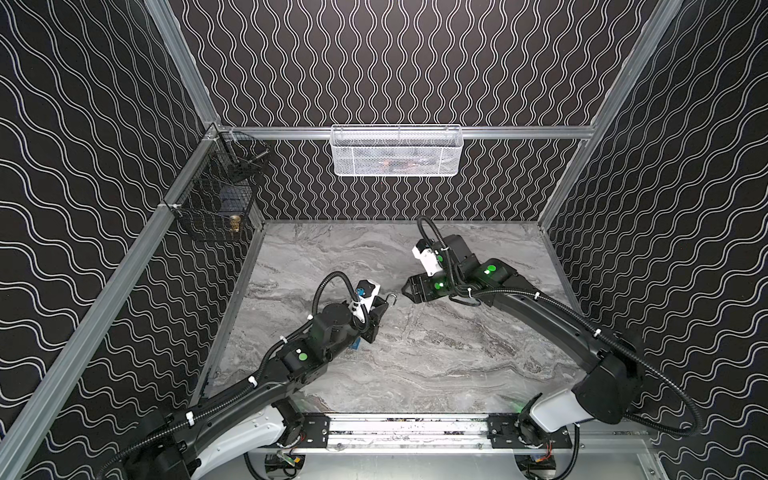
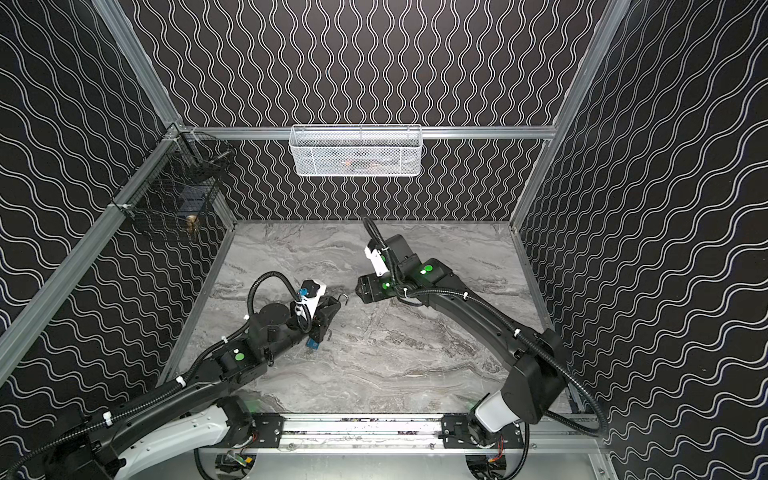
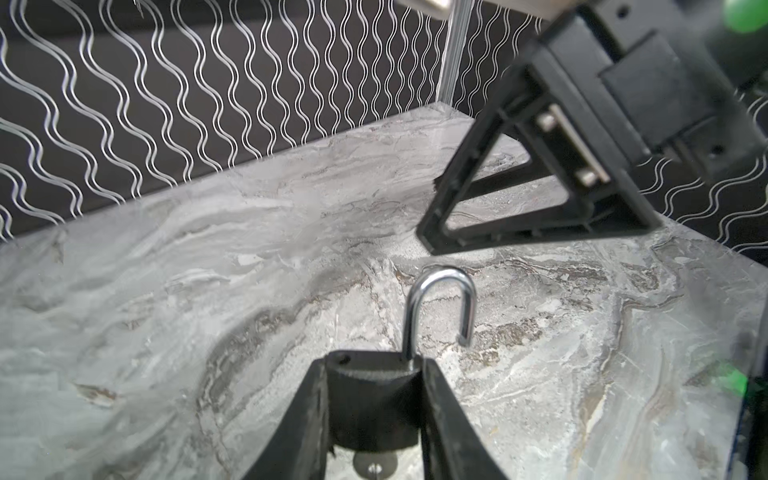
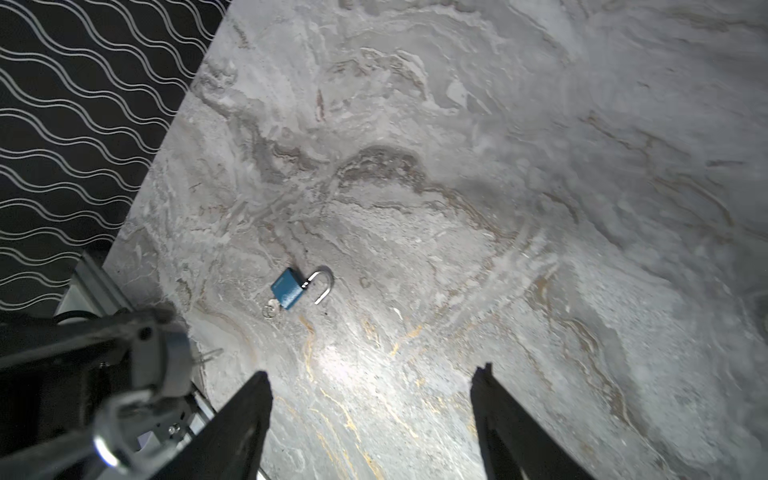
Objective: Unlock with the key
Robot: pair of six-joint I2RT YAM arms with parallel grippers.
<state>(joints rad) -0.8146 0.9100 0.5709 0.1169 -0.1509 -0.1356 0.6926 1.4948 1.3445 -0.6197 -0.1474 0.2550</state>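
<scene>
Chrome U-shaped shackle (image 3: 444,274) juts from dark padlock (image 3: 370,399).

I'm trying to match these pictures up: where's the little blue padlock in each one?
In a top view: blue padlock, left of centre, peeking from under the left arm.
In a top view: same spot, same cover.
Left wrist: not in it.
Right wrist: on the table ahead of the open right gripper, shackle open.
Shared landmark: the left gripper, gripping a black padlock, shows in all four.
</scene>
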